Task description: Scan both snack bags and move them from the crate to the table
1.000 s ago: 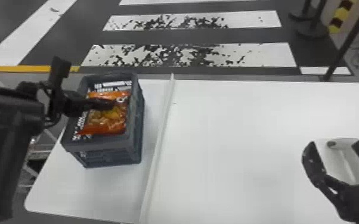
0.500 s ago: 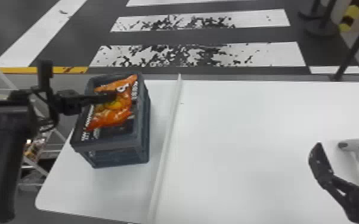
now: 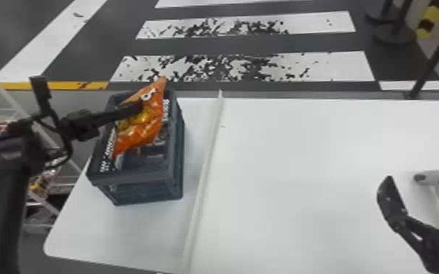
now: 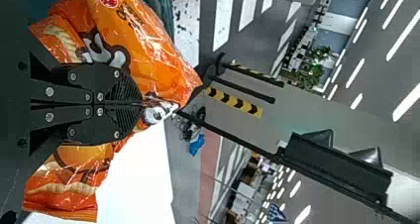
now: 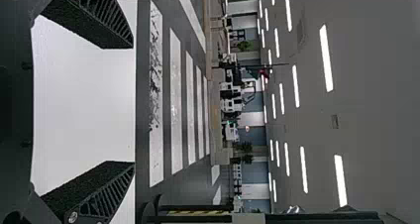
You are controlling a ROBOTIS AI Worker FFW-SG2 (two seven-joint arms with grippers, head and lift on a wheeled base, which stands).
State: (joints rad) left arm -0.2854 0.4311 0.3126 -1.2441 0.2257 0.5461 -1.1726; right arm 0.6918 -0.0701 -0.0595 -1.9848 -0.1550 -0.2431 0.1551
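**Bag slants across your left pincer**

Your left pincer is clamped on the orange bag, above the crate; its long axis runs far-right to near-left, crossing the fingers. Your right pincer, fingers apart, is well off over the table. Whether the bag's low end clears the rim, you can't quite tell.

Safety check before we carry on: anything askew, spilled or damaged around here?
Nothing looks spilled. The orange snack bag tilts over the crate, pinched in the jaws of the left gripper, probably just from the grip. Beyond the table, the white floor stripes look patchy, as if worn.
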